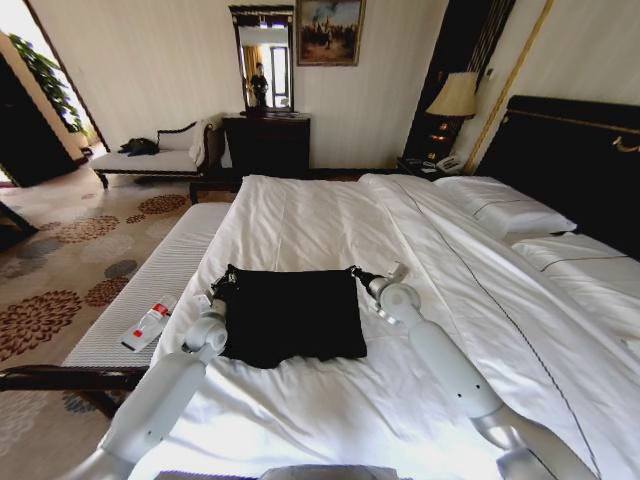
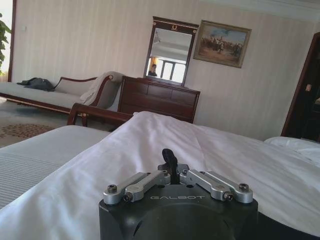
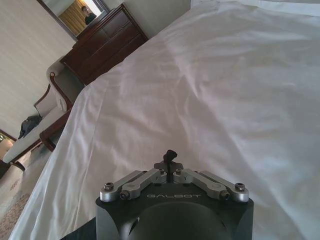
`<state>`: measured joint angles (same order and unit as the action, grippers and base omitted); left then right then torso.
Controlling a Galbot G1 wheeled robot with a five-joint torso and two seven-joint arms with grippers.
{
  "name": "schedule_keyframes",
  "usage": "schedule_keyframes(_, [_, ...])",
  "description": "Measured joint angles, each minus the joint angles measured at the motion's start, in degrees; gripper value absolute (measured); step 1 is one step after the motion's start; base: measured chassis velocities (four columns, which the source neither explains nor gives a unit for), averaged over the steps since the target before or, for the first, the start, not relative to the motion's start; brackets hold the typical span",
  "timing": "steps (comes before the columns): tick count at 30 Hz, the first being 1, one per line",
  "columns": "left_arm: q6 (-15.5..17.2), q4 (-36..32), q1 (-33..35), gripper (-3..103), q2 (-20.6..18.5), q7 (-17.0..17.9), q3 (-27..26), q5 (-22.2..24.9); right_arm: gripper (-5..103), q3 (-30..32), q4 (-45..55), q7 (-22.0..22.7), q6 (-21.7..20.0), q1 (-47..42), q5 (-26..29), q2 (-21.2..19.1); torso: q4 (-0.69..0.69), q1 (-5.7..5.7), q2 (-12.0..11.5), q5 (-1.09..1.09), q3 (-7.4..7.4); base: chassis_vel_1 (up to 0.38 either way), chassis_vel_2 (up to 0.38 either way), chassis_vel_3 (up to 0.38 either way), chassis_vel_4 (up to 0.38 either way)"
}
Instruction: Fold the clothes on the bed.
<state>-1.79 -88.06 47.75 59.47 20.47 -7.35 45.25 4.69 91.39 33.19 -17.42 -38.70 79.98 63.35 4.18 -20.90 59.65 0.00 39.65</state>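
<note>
The large double bed with white sheets and dark wooden headboard [image 1: 330, 215] is cut off at the near and right edges of the head view. The flat black folded garment [image 1: 292, 312] hides the sheet beneath it. A small white and red object [image 1: 147, 326] on the narrow pale bench at left is a bottle.

In both wrist views, the black housings hide the garment and most of each gripper's fingers.

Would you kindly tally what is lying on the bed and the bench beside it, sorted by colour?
Black: 1, the folded garment on the bed, pinched at its far corners by the left gripper and the right gripper.
White: 2, the pillows.
White and red: 1, the small bottle on the bench.
Total: 4.
</note>
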Motion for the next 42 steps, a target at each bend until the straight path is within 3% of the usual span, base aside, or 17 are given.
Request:
schedule_keyframes(11, [-1.1, 8.8, -7.7, 3, 2.7, -1.4, 3.6, -0.2, 1, 1.6, -3.6, -1.0, 0.7, 1.4, -2.0, 1.9, 0.01, 0.0, 0.0, 0.0, 0.0, 0.0, 0.0, 0.0, 0.0])
schedule_keyframes(23, [-1.5, 16.6, -12.4, 3, 3.8, -2.1, 5.5, -0.4, 1, 0.2, -10.6, -2.9, 1.5, 6.4, -5.9, 6.5, 0.0, 0.01, 0.0, -0.01, -0.01, 0.0, 0.0, 0.0, 0.0])
schedule_keyframes(29, [-1.9, 22.1, -16.0, 3, 6.3, -2.7, 6.4, -0.5, 1, 0.1, -14.3, -3.4, 2.0, 9.3, -6.9, 8.8, 0.01, 0.0, 0.0, -0.01, 0.0, 0.0, 0.0, 0.0, 0.0])
schedule_keyframes(36, [-2.3, 24.2, -17.1, 3, 7.4, -3.4, 6.3, -1.5, 1, -0.2, -16.2, -4.1, 2.6, 10.1, -8.1, 9.3, 0.01, 0.02, 0.0, 0.0, -0.01, 0.0, 0.0, 0.0, 0.0])
schedule_keyframes(42, [-2.7, 22.3, -14.4, 3, 7.5, -3.5, 4.9, -2.7, 1, -0.2, -14.2, -5.9, 3.8, 6.9, -13.0, 8.4, 0.01, 0.0, 0.0, -0.01, -0.01, 0.0, 0.0, 0.0, 0.0])
